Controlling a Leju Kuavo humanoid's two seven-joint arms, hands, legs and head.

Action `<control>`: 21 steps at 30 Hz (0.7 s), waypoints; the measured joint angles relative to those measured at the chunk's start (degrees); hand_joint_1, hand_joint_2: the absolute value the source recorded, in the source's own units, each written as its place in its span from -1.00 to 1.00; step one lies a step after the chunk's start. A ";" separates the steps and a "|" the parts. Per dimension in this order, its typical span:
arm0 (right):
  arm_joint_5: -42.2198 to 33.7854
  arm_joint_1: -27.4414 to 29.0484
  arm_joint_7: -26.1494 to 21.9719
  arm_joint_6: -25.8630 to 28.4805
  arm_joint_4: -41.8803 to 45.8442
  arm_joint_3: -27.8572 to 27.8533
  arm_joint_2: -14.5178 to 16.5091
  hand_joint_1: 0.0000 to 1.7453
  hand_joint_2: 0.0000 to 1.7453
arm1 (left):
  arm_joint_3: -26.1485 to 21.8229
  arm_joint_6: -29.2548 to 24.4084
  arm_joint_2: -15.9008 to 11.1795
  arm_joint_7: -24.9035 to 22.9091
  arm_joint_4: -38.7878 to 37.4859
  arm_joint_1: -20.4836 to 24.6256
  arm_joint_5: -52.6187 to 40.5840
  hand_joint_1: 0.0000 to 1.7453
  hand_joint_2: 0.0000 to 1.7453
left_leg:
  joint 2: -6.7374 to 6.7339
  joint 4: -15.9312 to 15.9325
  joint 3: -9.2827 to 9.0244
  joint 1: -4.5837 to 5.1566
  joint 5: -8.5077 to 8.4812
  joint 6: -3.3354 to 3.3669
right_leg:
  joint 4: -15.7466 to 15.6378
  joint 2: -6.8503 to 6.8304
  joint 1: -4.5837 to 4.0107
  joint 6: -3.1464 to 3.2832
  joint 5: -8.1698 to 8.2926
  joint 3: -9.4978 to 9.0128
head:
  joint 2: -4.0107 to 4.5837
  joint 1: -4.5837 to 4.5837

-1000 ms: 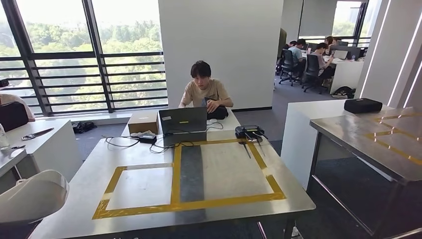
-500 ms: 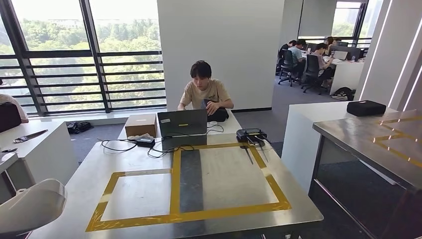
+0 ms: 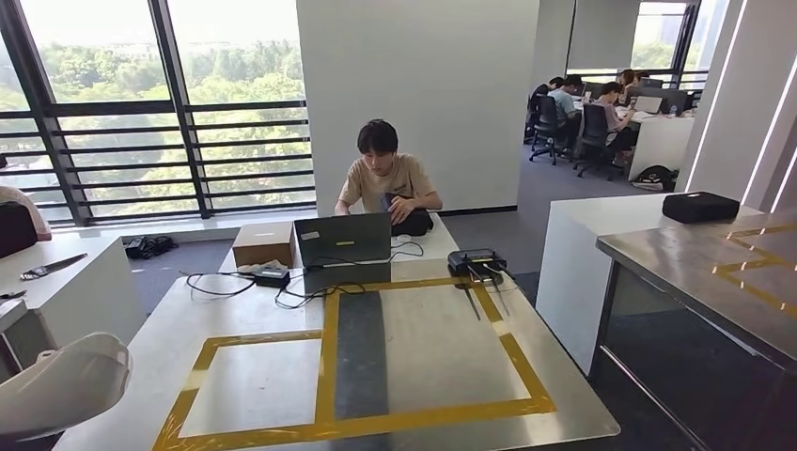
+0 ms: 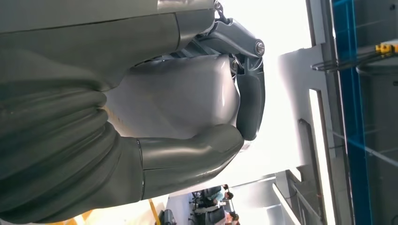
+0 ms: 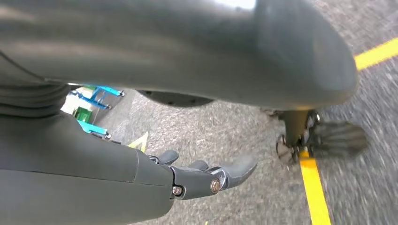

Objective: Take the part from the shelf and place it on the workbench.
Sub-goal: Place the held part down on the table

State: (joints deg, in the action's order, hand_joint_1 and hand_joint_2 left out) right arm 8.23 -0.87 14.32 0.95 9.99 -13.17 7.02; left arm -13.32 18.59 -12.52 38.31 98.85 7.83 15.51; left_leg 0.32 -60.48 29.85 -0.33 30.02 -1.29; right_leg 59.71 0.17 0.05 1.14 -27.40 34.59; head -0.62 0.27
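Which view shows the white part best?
Left wrist view: the white part sits gripped between the left hand's thumb and fingers. Head view catches its curved white shell at the lower left edge.

In the head view the white part [image 3: 58, 387] at the lower left is cut off by the left and bottom edges, the surface [image 3: 442, 338] runs out of the bottom edge, and the people [image 3: 601, 103] at the upper right are too small to make out. In the left wrist view the part [image 4: 178, 101] is partly hidden behind the left hand [image 4: 197, 122], whose thumb and dark finger wrap its pale face. In the right wrist view the floor [image 5: 347, 187] at the right is blurred, and a dark object [image 5: 328, 138] on the yellow line [image 5: 312, 192] is too smeared to identify.
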 joint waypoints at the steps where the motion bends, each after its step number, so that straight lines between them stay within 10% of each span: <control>1: 0.04 -0.03 0.00 -0.02 0.01 0.00 -0.02 -1.00 -1.00 | 0.01 0.03 -0.12 -0.01 -0.07 0.08 0.02 1.00 1.00 | -0.04 -1.20 0.14 -0.06 0.37 -0.27 | -0.16 0.03 0.08 0.52 0.08 -0.67 | 0.01 0.08; 5: 0.14 -0.11 -0.05 -0.06 0.02 -0.03 -0.09 -1.00 -1.00 | 0.00 0.08 -0.35 0.01 -0.36 0.08 0.07 1.00 1.00 | -0.09 -11.99 7.13 -0.23 5.59 -0.99 | -0.28 0.00 0.08 1.46 -0.87 -2.10 | 0.01 0.26; 7: 0.18 0.04 -0.02 -0.08 0.01 -0.03 -0.09 -1.00 -1.00 | 0.00 0.08 -0.34 0.00 -0.57 -0.08 0.08 1.00 1.00 | -0.10 -14.11 9.88 -0.26 5.38 -1.17 | -0.27 0.07 0.06 1.39 -1.52 -2.68 | 0.01 0.30; 11: 0.25 0.08 -0.10 -0.09 -0.01 -0.03 -0.09 -1.00 -1.00 | 0.00 0.08 -0.34 0.04 -0.72 -0.12 0.08 1.00 1.00 | -0.18 -2.13 6.68 -0.08 -2.80 -0.55 | -0.28 0.16 0.09 0.63 -3.15 -4.54 | 0.01 0.38; 16: 0.49 0.00 -0.13 -0.09 0.00 -0.02 -0.10 -1.00 -1.00 | 0.00 0.08 -0.32 0.06 -0.62 -0.30 0.09 1.00 1.00 | -0.11 1.28 4.51 -0.05 -3.42 1.45 | 0.54 0.09 -0.13 -1.11 -3.81 -5.53 | 0.00 0.26; 21: 0.54 -0.06 -0.16 -0.16 0.00 0.01 -0.09 -1.00 -1.00 | 0.01 0.08 -0.16 0.09 -0.57 -0.42 0.08 1.00 1.00 | -0.08 1.41 2.42 -0.16 -1.84 2.27 | 14.75 0.05 0.06 -2.08 -8.45 4.28 | 0.01 -0.02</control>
State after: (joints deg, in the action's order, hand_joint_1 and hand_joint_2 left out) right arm 8.76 -0.93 14.15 0.79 9.99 -13.16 6.93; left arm -13.31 18.67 -12.69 38.40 98.29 7.41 15.58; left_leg 0.24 -59.08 32.27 -0.48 28.18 0.98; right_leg 74.46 0.22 0.11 -0.94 -35.85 38.87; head -0.61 0.25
